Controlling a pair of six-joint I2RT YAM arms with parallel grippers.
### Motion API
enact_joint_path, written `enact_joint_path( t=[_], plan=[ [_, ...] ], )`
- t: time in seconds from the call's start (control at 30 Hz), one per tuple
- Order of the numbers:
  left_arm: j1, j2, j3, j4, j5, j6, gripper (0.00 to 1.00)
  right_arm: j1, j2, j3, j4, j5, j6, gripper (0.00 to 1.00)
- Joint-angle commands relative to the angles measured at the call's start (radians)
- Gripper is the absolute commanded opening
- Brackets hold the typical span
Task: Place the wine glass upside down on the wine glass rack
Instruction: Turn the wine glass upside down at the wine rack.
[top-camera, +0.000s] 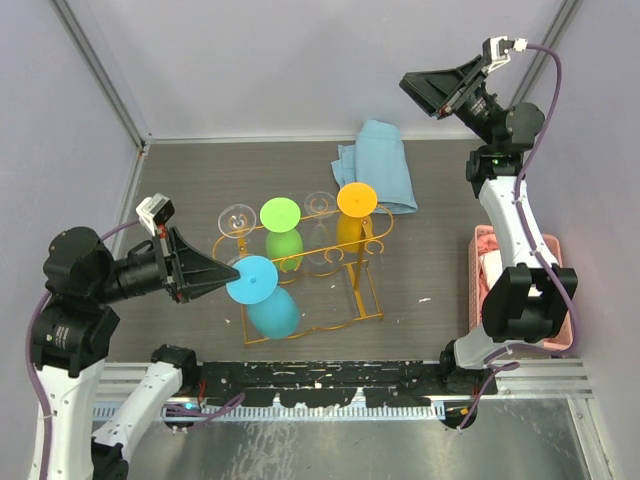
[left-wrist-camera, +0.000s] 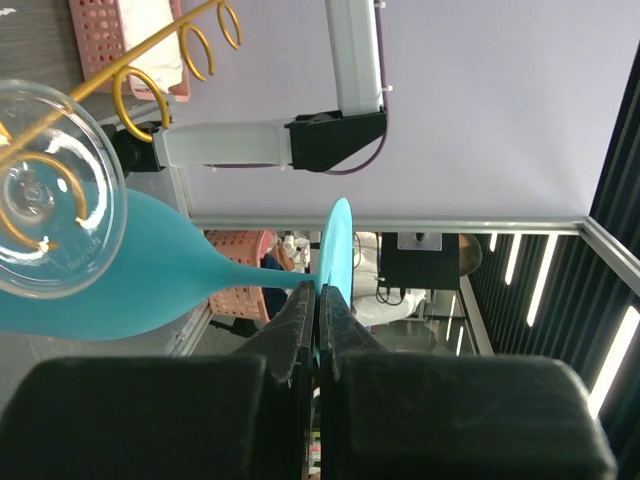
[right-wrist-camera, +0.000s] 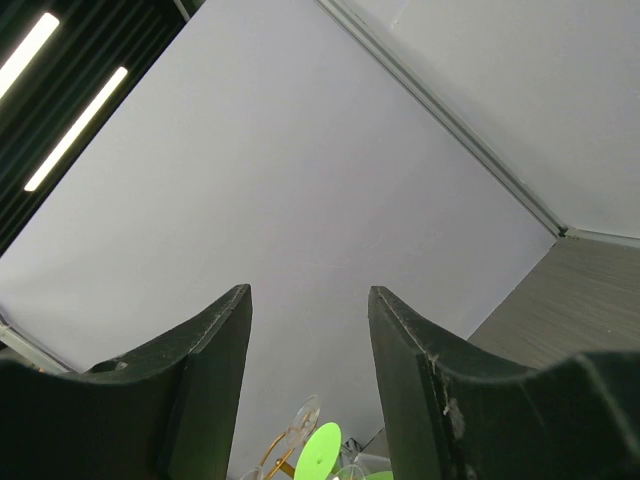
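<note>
Grip on the turquoise wine glass (top-camera: 272, 312) belongs to the left gripper (top-camera: 222, 280) — jaws pinched tight on the edge of its round foot, bowl hanging down at the near left corner of the orange-gold wine glass rack (top-camera: 368, 290) — while the right gripper (top-camera: 420, 95) hangs high at far right, parted wide, empty.

No text, label, brand, number or sign can be read in any view. The dark box-shaped unit (left-wrist-camera: 420, 265) at the lower middle of the left wrist frame is too blurred to show any marking.
</note>
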Motion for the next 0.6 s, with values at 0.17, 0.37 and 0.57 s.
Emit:
enact_joint_path(
  t=[0.17, 0.37, 0.57],
  plan=[
    [0.004, 0.051, 0.005, -0.016, 0.013, 0.110, 0.00, -0.019, 0.013, 0.015, 0.037, -0.001, -0.017, 0.56],
    [0.002, 0.077, -0.003, -0.017, 0.027, 0.127, 0.00, -0.022, 0.028, 0.017, 0.049, -0.001, -0.009, 0.56],
    [0.002, 0.092, -0.005, -0.007, 0.045, 0.131, 0.00, -0.029, 0.039, 0.018, 0.060, 0.000, 0.000, 0.56]
  ],
)
